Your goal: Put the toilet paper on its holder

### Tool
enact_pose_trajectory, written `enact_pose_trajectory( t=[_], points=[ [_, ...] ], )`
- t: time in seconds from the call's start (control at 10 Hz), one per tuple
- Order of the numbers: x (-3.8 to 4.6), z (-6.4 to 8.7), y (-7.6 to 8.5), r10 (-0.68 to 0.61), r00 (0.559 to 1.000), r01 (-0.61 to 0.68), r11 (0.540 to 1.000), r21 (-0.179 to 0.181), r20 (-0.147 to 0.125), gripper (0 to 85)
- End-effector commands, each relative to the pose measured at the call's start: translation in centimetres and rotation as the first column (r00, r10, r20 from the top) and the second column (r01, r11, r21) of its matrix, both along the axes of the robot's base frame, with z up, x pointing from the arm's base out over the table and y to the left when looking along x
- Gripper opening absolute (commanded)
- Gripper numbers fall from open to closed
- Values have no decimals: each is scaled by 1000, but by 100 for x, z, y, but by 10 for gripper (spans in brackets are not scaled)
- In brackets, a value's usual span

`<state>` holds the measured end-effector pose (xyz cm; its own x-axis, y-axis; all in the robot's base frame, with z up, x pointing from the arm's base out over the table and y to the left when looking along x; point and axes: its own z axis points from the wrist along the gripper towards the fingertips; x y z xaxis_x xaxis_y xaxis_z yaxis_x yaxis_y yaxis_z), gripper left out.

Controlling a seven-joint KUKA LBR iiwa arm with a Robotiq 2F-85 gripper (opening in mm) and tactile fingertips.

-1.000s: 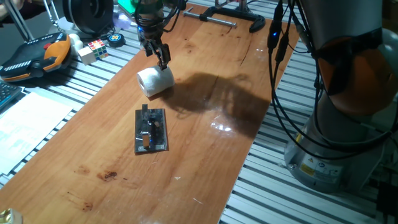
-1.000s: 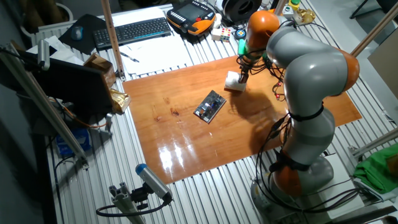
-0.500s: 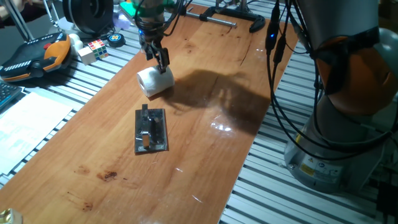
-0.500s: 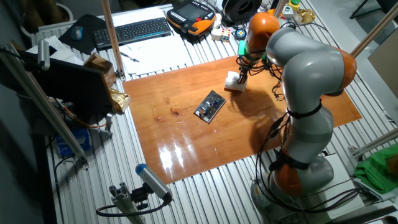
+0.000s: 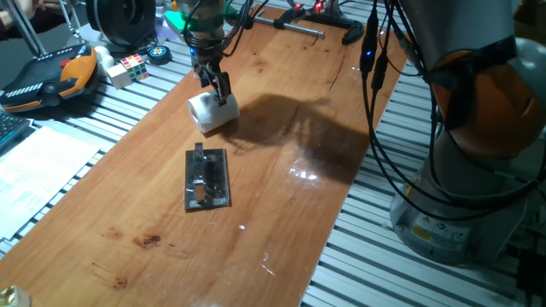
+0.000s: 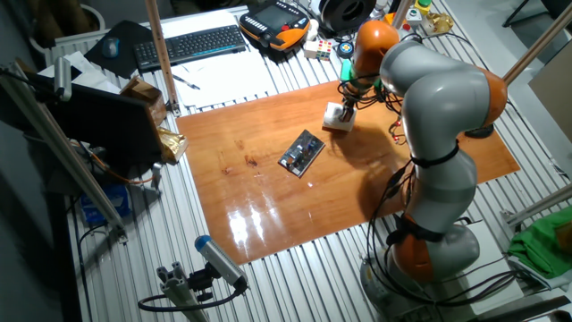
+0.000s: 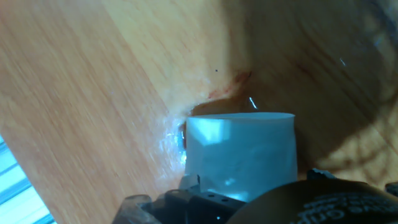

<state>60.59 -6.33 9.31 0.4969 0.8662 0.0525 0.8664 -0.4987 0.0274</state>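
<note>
The toilet paper [image 5: 210, 112] is a small white roll lying on the wooden table [image 5: 281, 196]. It also shows in the other fixed view [image 6: 333, 116] and fills the lower middle of the hand view [image 7: 241, 155]. My gripper [image 5: 217, 85] is right above the roll, its fingers apart and down at the roll's top. In the hand view the dark fingertips [image 7: 158, 202] sit at the roll's near edge. The holder [image 5: 207, 179], a grey plate with a short peg and an orange-brown end, lies nearer the front, apart from the roll. It also shows in the other fixed view [image 6: 302, 152].
A black clamp [image 5: 317, 20] lies at the table's far end. A Rubik's cube [image 5: 128, 68] and an orange-black pendant [image 5: 51, 78] sit off the table's left side. The arm's base [image 5: 465, 188] and cables [image 5: 380, 128] stand to the right. A keyboard [image 6: 190, 43] lies beyond the table.
My gripper has shifted slightly left and down onto the top of the roll. The roll and the holder have stayed in place.
</note>
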Motion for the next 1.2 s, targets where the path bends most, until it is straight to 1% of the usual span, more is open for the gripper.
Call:
enact_pose_trajectory(
  t=[0.0,0.2,0.6,1.1],
  points=[
    [20,-27,9,-9,1000,9,1000,12,-4,850],
    [38,-79,36,-26,1000,26,999,21,-10,850],
    [97,-172,66,-22,1000,22,1000,21,-2,850],
    [109,-223,65,-17,1000,17,1000,20,0,850]
  ],
)
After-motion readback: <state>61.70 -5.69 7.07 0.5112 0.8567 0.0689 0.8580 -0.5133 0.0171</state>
